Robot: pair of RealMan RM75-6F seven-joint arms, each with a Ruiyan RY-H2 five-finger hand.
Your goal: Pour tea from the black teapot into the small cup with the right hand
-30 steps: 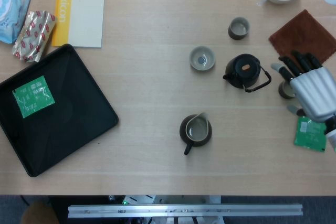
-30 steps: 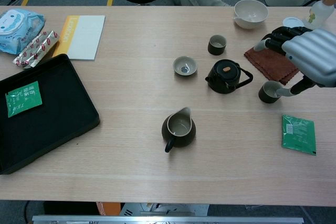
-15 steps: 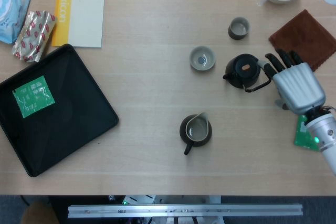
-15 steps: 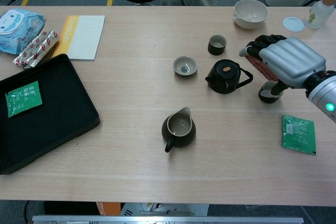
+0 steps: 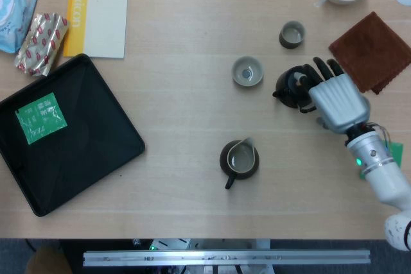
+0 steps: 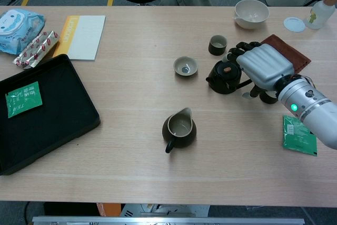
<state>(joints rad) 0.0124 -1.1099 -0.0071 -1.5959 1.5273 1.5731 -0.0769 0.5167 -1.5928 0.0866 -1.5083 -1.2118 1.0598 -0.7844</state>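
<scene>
1. Head view: right hand (image 5: 334,99) over black teapot (image 5: 292,86) handle; fingers extended, grip cannot be told. Small cup (image 5: 247,71) just left.
2. Chest view: close fully round handle before lifting; tip spout slowly toward cup.

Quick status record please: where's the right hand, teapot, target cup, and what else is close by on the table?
right hand: over the teapot's handle side; grip not confirmable
black teapot: upright on the table, lid on
small cup: left of the teapot, standing apart
pitcher: nearer the table's front edge
dark cup: behind the teapot
left hand: not in view
</scene>
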